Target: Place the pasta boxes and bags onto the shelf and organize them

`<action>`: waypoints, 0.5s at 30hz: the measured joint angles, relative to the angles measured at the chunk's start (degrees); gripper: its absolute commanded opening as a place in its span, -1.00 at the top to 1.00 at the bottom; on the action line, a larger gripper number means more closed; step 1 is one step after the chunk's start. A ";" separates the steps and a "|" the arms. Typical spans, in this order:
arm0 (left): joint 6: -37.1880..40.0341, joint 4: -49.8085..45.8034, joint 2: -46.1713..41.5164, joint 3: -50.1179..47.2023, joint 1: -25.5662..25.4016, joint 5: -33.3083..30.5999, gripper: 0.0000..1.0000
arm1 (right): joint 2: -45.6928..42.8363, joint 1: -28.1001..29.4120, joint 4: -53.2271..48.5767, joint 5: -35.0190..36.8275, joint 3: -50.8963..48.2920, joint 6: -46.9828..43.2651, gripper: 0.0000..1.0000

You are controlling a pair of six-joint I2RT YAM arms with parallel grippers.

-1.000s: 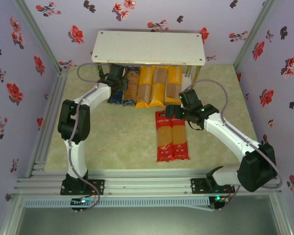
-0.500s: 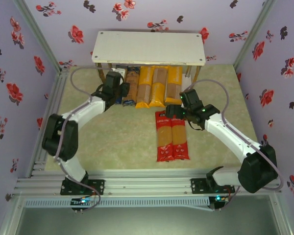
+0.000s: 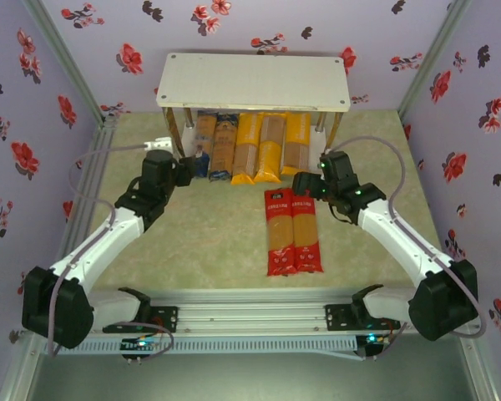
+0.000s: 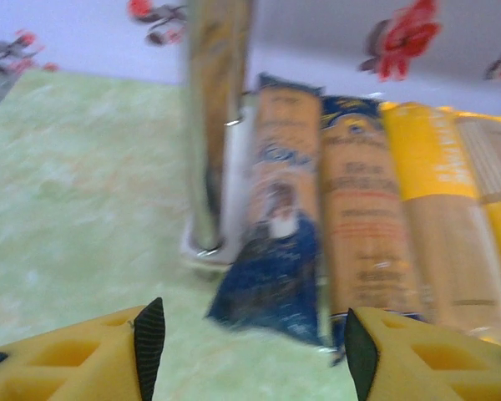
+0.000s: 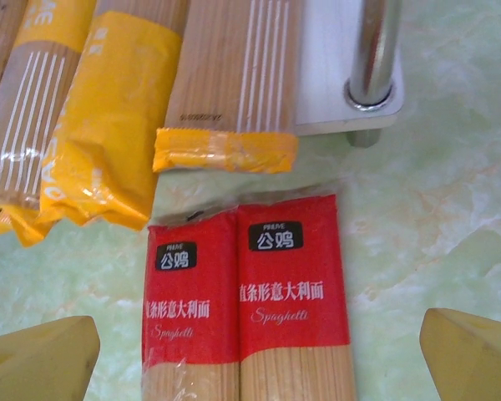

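On the green marbled counter (image 3: pixel 209 251), right of centre, lie two red packs (image 3: pixel 280 234) side by side and touching, long axes running near to far, red ends towards the shelf. The right wrist view reads their labels (a black tag with "公鸡", then "直条形意大利面" and "Spaghetti" in script) on the red packs (image 5: pixel 292 292). The right pincer (image 3: pixel 306 185) hovers over their far ends, jaws spread wide on either side of both packs and closed on neither; its yellow fingertips (image 5: pixel 42 359) sit at the bottom corners of its own view. Across the counter, the left pincer (image 3: pixel 184 171) is only partly open, gripping nothing, and faces a shiny metal leg (image 4: pixel 217 125) of the shelf (image 3: pixel 255 81). Just right of that leg, two brown packs (image 3: pixel 204 144) with dark-blue ends lie on the lower white board (image 5: pixel 330 58), with three yellow-orange packs (image 3: pixel 270 149) beside them. All five are parallel, pointing near to far, with their near ends jutting from under the top board. The brown packs (image 4: pixel 280 225) carry print too blurred to read. Behind stands the lilac wall with red flowers (image 3: pixel 129 57).
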 measured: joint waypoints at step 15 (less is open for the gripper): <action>-1.42 4.90 10.51 1.75 10.88 9.64 -0.28 | -0.87 -5.44 18.99 10.08 -7.52 3.17 -0.89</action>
